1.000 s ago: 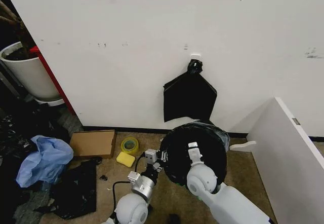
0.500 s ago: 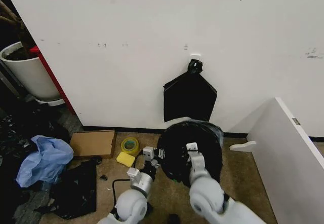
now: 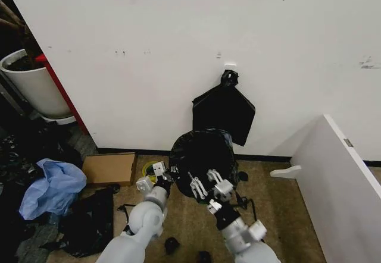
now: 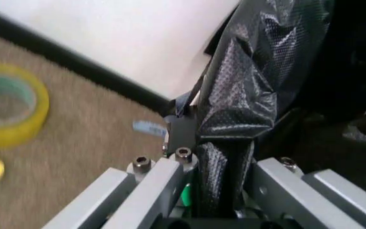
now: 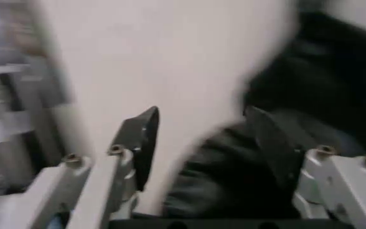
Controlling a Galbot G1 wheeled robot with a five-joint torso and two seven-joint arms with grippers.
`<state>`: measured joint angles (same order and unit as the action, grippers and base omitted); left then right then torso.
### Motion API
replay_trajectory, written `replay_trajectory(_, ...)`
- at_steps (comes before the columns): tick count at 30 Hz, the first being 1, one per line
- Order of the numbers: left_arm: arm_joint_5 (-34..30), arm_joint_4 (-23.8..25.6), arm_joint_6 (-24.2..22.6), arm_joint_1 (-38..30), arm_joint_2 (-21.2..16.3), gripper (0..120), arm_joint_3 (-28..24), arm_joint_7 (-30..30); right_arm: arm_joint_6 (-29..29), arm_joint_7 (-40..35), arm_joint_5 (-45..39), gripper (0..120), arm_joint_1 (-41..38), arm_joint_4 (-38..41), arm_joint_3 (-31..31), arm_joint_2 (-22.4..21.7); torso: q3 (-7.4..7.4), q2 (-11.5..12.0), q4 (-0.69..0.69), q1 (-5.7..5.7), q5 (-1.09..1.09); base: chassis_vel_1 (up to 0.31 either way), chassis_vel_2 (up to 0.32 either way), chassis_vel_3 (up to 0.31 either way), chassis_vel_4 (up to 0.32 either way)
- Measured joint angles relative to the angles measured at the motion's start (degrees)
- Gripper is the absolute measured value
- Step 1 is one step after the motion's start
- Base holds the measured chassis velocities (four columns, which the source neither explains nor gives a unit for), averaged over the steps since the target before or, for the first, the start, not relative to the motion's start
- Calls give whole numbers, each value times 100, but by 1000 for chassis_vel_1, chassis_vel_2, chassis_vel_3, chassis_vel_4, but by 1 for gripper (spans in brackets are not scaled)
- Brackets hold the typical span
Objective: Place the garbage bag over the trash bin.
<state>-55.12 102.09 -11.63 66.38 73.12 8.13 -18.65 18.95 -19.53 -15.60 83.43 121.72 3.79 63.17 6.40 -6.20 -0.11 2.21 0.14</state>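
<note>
The glossy black garbage bag [image 3: 201,156] stands as a billowy mound on the carpet by the wall. The trash bin is hidden under it. My left gripper [image 3: 166,175] is at the bag's left edge. In the left wrist view it [image 4: 218,157] is shut on a crinkled fold of the garbage bag [image 4: 247,95]. My right gripper [image 3: 204,182] is open in front of the bag's near side. In the right wrist view its fingers [image 5: 202,124] stand apart with nothing between them, and the black plastic [image 5: 234,181] and the white wall lie behind.
A flat black bag [image 3: 223,114] hangs on the wall just behind. A yellow tape roll [image 4: 5,109], a cardboard piece [image 3: 109,168], blue plastic [image 3: 53,185] and a black bag [image 3: 89,221] lie to the left. A white planter [image 3: 33,84] stands far left, a white panel [image 3: 339,179] to the right.
The bag mound has shifted back and left toward the wall. The left gripper went with it. The right arm has drawn back, and its gripper now shows open in front of the bag.
</note>
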Motion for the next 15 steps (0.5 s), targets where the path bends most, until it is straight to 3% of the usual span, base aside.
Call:
replay_trajectory(6,-755,46,-504,-114,-19,0,209,-279,-84,-1287,-514,74,243,373,-67,243,0,0,-2,0,-1,0,0,0,0)
replay_trajectory(10,-1049,43,-656,-83,-1,0,495,-311,58,-1578,-1395,87,160,551,-210,428,0,0,-1,0,0,0,0,0,0)
replay_trajectory(15,-1179,175,-697,126,14,0,865,-291,-27,-1589,-3232,100,60,853,-598,545,0,0,1,0,0,0,0,0,0)
